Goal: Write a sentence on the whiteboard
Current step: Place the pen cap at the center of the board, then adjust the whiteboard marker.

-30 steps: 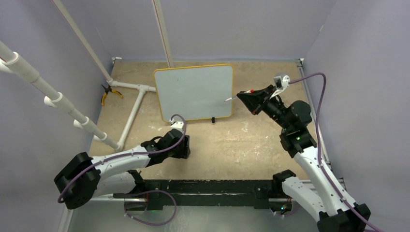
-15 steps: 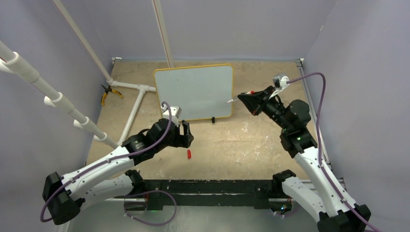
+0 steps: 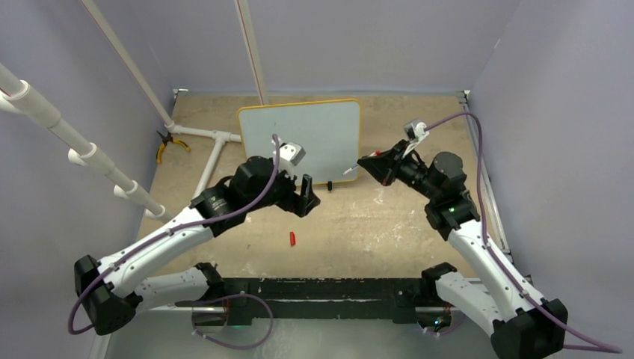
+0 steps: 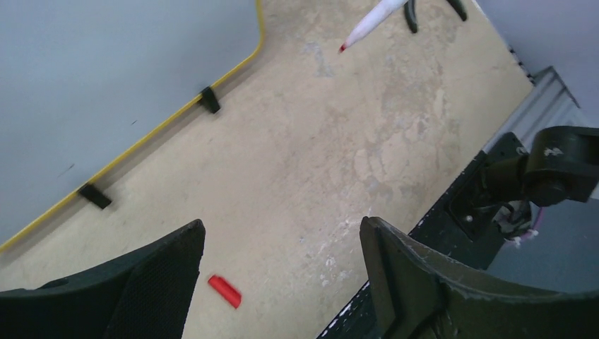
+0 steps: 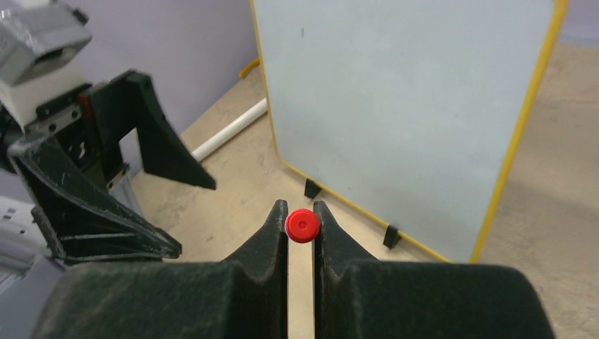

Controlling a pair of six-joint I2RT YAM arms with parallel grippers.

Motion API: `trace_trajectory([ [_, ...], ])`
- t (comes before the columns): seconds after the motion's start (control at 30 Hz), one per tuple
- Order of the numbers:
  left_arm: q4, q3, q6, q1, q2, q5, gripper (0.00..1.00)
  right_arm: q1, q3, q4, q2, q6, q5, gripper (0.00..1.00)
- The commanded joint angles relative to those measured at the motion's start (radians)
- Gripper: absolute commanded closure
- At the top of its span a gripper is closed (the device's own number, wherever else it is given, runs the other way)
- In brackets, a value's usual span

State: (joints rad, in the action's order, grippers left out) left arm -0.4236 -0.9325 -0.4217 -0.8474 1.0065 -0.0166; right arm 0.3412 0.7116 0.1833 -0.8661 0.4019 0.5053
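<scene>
Jaws: left gripper [image 3: 310,200] stood spread wide, nothing between its fingers [image 4: 148,282]. Right gripper [image 3: 371,163] was clenched on a marker [image 3: 351,170], pads pinching the barrel. The right wrist view showed the marker's red butt end sitting between the two fingertips.

Board [image 3: 321,134] stood at 12 o'clock on the table [image 3: 359,224], resting on its small black feet [image 4: 209,99], yellow frame all round, face toward the arms. How far it leaned back could not be told. Its face read pale and plain, with a couple of tiny dark specks in the wrist views.

Left gripper hung off the table at about 6 o'clock of the board's centre, in front of its lower edge and not touching it. Right gripper sat at about 4 o'clock of the board. The marker's tip pointed toward 8 o'clock, near the board's lower right corner. In the left wrist view that red tip was over bare table, apart from the frame.

Red cap [image 3: 292,238] lay flat on the table at 7 o'clock of the left gripper, apart from both grippers and from the board.

Yellow-handled pliers [image 3: 168,143] lay at 9 o'clock of the board by the wall. A white pipe [image 3: 213,153] tee lay between them and the board.
</scene>
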Motion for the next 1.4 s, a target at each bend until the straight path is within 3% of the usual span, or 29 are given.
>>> trace_trajectory([
  [0.0,0.147,-0.073,0.128,0.082,0.097,0.305,0.21,0.045,-0.021,0.065,-0.021,0.0,0.049,1.0],
  [0.13,0.279,-0.048,0.181,0.159,0.128,0.55,0.21,0.104,-0.033,0.098,-0.046,0.008,0.025,1.0],
  [0.4,0.362,-0.024,0.238,0.162,0.169,0.746,0.21,0.138,-0.034,0.168,-0.109,0.027,0.117,1.0],
  [0.93,0.341,0.002,0.285,0.161,0.221,0.706,0.37,0.139,0.023,0.18,-0.18,0.056,0.37,1.0],
  [1.03,0.342,0.003,0.282,0.159,0.231,0.724,0.45,0.139,0.023,0.201,-0.179,0.074,0.386,1.0],
  [1.23,0.356,0.011,0.275,0.153,0.239,0.749,0.52,0.139,0.029,0.219,-0.187,0.092,0.412,1.0],
  [1.33,0.398,0.024,0.247,0.153,0.238,0.783,0.65,0.139,0.026,0.214,-0.191,0.093,0.413,1.0],
  [1.37,0.408,0.03,0.236,0.151,0.238,0.794,0.77,0.139,0.024,0.214,-0.191,0.096,0.412,1.0],
])
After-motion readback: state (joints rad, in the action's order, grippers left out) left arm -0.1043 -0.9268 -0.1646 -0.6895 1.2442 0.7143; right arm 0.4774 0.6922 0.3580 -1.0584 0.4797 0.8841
